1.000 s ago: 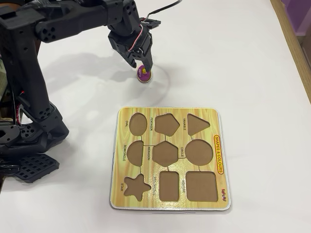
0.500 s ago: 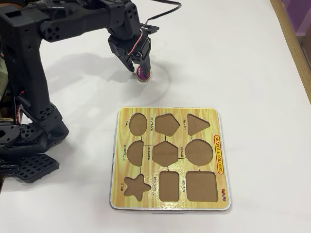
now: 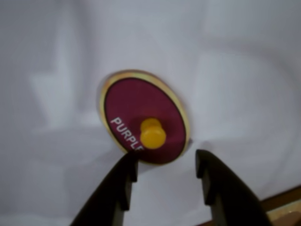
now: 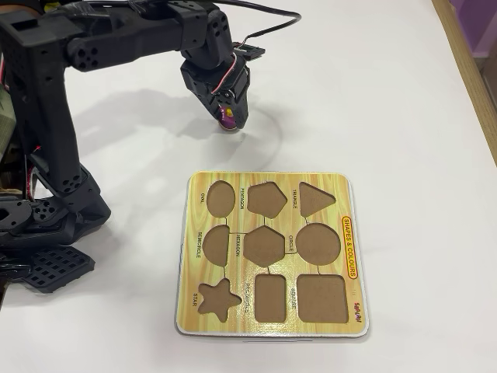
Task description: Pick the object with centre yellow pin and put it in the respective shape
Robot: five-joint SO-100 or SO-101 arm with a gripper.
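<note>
Tool (image 4: 226,116) overhead hides most of purple oval piece (image 3: 143,123)

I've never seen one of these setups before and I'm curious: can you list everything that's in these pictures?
Puzzle piece: one, purple oval with a pale rim, a yellow knob at its middle and the word PURPLE; on the white table, beyond the board's top edge in the overhead view.
Shape board: one, yellow wood-grain, lying flat near the middle of the table.
Cutouts: nine, brown, all empty; the oval cutout is at the board's top left in the overhead view.
Wooden edge: one, light brown, along the right of the overhead view.
Robot arm: one, black, on the left of the overhead view.
End effector: one, black, open, fingers just short of the piece, not gripping it.
</note>
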